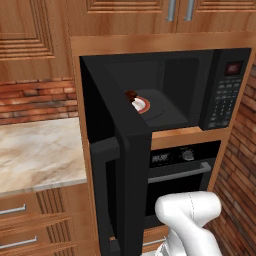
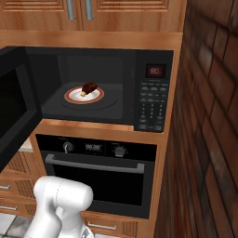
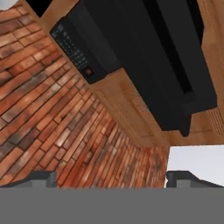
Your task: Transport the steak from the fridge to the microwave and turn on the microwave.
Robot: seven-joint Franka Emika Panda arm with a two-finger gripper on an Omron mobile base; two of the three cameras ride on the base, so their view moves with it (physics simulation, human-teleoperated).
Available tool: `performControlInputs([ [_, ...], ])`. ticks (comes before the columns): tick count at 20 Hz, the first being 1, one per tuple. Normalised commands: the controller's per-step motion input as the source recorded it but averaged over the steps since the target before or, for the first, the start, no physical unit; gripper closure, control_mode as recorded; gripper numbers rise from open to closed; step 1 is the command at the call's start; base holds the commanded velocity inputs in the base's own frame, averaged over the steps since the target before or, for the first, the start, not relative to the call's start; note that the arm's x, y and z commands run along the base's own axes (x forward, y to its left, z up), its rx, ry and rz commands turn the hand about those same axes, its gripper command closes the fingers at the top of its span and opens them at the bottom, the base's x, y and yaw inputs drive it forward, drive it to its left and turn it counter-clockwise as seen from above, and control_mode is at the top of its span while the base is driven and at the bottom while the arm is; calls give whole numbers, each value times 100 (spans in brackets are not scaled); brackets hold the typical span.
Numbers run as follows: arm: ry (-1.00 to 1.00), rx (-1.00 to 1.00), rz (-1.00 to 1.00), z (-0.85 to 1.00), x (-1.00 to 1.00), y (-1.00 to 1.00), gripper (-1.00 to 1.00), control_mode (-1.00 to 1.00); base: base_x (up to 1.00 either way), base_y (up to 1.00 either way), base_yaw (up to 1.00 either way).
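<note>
Down at the bottom of the hand view the gripper (image 3: 109,177) has its 2 dark fingertips (image 3: 41,177) parked about as far apart as they go, with nothing between them, so it's wide open and holding nothing. Past the tips, that view is rolled over and looks at the brick wall (image 3: 52,127) at around 9 o'clock and the microwave's button panel (image 3: 76,48) up near 11 o'clock. From the base cameras, the white arm (image 2: 60,200) sits low in front of the oven (image 2: 95,172), which has its knobs and long bar handle right under the microwave (image 2: 153,93). The microwave door (image 1: 120,170) is swung all the way open toward the left. Further in, the steak (image 2: 89,88) is lying on a small plate (image 2: 76,96) with a reddish rim, sitting on the turntable inside the microwave cavity. In the left base view the steak (image 1: 131,95) peeks just over the door's top edge. Wooden cabinets (image 2: 93,14) run along the top at 12 o'clock.
</note>
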Motion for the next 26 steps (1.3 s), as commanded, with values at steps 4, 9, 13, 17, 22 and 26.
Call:
performControlInputs([
  [4,0,-5,-12,-12,12,13,-100,-100,0,0,0],
  [9,0,-5,-12,-12,20,13,-100,-100,0,0,0],
  [13,0,-4,-10,-7,22,7,-100,-100,0,0,0],
  [17,0,-4,-7,-6,24,0,-100,-100,0,0,0],
  [22,0,-4,-4,-7,26,0,-100,-100,0,0,0],
  [26,0,-2,-3,-8,27,0,-100,-100,0,0,0],
])
